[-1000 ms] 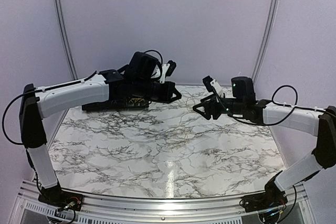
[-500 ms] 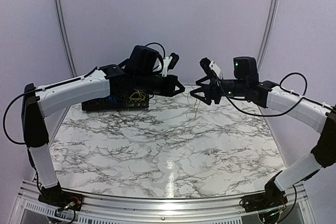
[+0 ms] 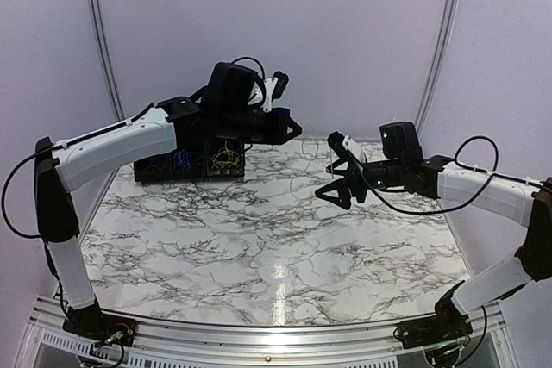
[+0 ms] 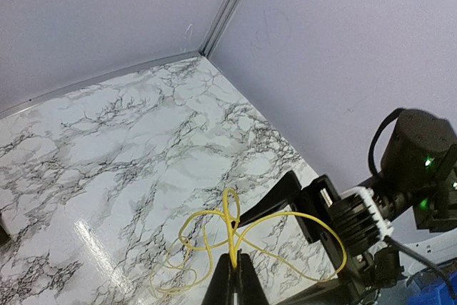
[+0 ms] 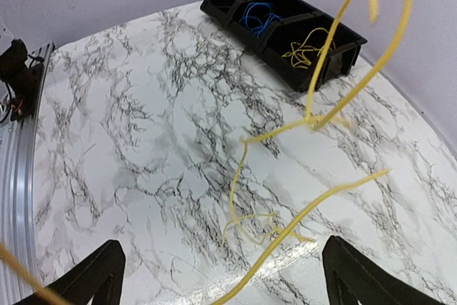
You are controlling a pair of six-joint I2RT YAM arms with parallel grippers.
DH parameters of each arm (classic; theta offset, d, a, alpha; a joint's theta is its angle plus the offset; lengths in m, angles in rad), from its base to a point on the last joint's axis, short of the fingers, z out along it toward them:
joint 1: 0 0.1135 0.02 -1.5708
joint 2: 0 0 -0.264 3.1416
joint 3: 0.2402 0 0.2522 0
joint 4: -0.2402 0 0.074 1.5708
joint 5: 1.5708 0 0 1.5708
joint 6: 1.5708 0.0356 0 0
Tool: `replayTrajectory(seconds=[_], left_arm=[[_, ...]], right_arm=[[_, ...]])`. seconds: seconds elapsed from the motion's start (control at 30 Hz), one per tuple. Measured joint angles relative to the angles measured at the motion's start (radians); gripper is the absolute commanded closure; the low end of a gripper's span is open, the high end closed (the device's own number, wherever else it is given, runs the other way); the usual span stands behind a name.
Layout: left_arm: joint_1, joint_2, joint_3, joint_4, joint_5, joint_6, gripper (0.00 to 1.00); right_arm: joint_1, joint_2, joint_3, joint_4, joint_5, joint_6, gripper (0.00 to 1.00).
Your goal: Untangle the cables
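Observation:
My left gripper (image 3: 293, 131) is raised above the far middle of the table, shut on a yellow cable (image 4: 235, 212) at its tips (image 4: 233, 261). The cable's loops hang below it (image 3: 304, 165), with a thinner, paler strand (image 4: 166, 276) lowest. My right gripper (image 3: 339, 185) is just right of and below the loops, open wide. In the right wrist view its gripper (image 5: 225, 273) holds nothing, and a yellow strand (image 5: 307, 216) crosses the gap between the fingers. One right finger (image 4: 282, 192) shows behind the loops in the left wrist view.
A black compartment bin (image 3: 147, 171) stands at the far left under my left arm, and also shows in the right wrist view (image 5: 335, 58). It holds blue cables (image 5: 257, 16) and yellow cables (image 5: 307, 51). The table (image 3: 276, 247) is white marble. Purple walls enclose it.
The right gripper rose up to the left gripper, then dropped back down and to the right, open. The left gripper lifted slightly with the yellow cable hanging from it.

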Motion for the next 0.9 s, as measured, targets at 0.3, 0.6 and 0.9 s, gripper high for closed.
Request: replayTrajectory(seconds=[0.3,0.6,0.9], left_arm=[[0.000,-0.005,0.124,-0.003,-0.010,-0.046,1.00],[0.003,-0.005,0.207,-0.003,0.024,-0.110,1.00],[0.003,-0.011,0.217,-0.003,0.049,-0.151,1.00]], right_arm=[[0.000,-0.038,-0.103,0.019,0.027,-0.051,0.02],[0.001,-0.063,-0.104,0.118,0.151,-0.106,0.08],[0.115,-0.046,-0.112,0.321,0.246,-0.159,0.72]])
